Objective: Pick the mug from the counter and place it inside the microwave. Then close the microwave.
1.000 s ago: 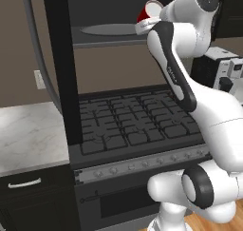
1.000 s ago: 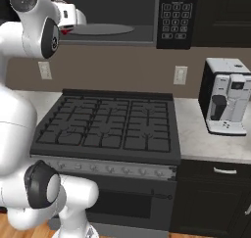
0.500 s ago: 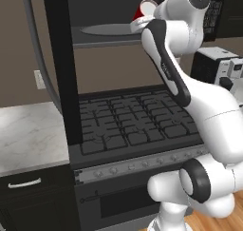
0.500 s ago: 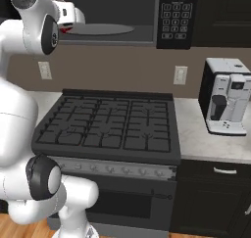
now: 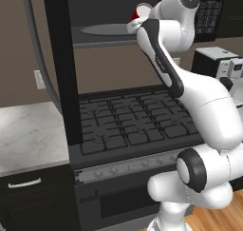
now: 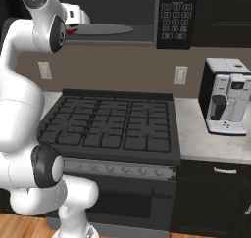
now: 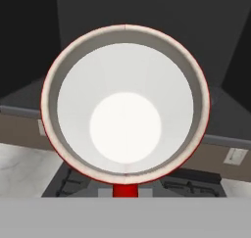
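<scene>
The red mug (image 5: pixel 139 13) with its white inside hangs at the open front of the microwave (image 6: pixel 177 14), just over the near edge of the grey turntable plate (image 5: pixel 102 29). My gripper (image 6: pixel 73 25) is shut on it. In the hand view the mug (image 7: pixel 125 105) faces me mouth-on, with its red handle (image 7: pixel 125 190) at the bottom and my fingertips hidden. The microwave door (image 5: pixel 56 59) stands swung open to the left. The marbled counter (image 5: pixel 28 130) lies left of the stove and continues on the right (image 6: pixel 206 139).
A black gas stove (image 6: pixel 112 127) sits directly below the microwave. A white-and-black coffee machine (image 6: pixel 226 102) stands on the right counter. Dark cabinets with silver handles (image 5: pixel 23 183) run under the counter. Wall outlets (image 6: pixel 180 75) are on the brown backsplash.
The arm has carried the mug slightly further toward the microwave opening, over the edge of the turntable. The grip is unchanged.
</scene>
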